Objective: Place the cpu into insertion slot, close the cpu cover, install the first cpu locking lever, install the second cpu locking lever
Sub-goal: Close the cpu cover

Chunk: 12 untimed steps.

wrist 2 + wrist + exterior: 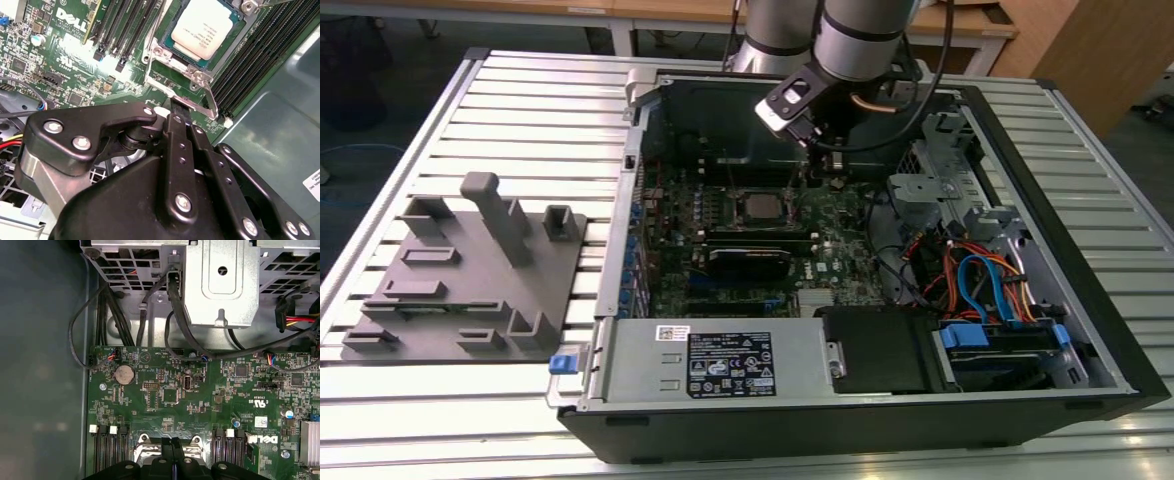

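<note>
**Open computer case (1067, 200) on a slatted table (520, 110).** The cpu (758, 207) lies seated in the insertion slot (732, 207) on the green motherboard (834, 250), with the cpu cover (197, 75) framing it. In the exterior view the gripper (814, 165) hangs at the cpu's 1 o'clock. In both wrist views its fingers (167, 447) are pressed together, with the tips just beside the socket's edge.
</note>
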Tool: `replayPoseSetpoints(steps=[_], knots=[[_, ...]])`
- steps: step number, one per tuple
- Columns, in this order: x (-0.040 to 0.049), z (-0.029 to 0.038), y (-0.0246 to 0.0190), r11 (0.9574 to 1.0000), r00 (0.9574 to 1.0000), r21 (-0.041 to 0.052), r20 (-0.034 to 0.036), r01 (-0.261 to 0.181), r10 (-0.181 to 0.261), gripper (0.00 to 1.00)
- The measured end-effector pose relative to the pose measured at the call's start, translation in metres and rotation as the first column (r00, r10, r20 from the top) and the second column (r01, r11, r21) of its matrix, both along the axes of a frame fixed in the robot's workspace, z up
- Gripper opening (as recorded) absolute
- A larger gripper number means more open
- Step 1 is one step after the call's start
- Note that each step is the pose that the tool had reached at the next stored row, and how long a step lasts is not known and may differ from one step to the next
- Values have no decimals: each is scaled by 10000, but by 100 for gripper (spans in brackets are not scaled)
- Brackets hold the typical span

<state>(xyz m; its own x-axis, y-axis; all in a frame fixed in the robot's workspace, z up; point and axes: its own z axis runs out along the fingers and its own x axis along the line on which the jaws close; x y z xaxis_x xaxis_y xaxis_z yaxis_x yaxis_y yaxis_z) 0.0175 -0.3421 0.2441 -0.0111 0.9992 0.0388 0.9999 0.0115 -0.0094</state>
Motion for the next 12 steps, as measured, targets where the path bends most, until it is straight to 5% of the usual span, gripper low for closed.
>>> replayPoseSetpoints(steps=[12], knots=[[-35, -2, 0, 10000, 10000, 0, 0, 0, 0, 10]])
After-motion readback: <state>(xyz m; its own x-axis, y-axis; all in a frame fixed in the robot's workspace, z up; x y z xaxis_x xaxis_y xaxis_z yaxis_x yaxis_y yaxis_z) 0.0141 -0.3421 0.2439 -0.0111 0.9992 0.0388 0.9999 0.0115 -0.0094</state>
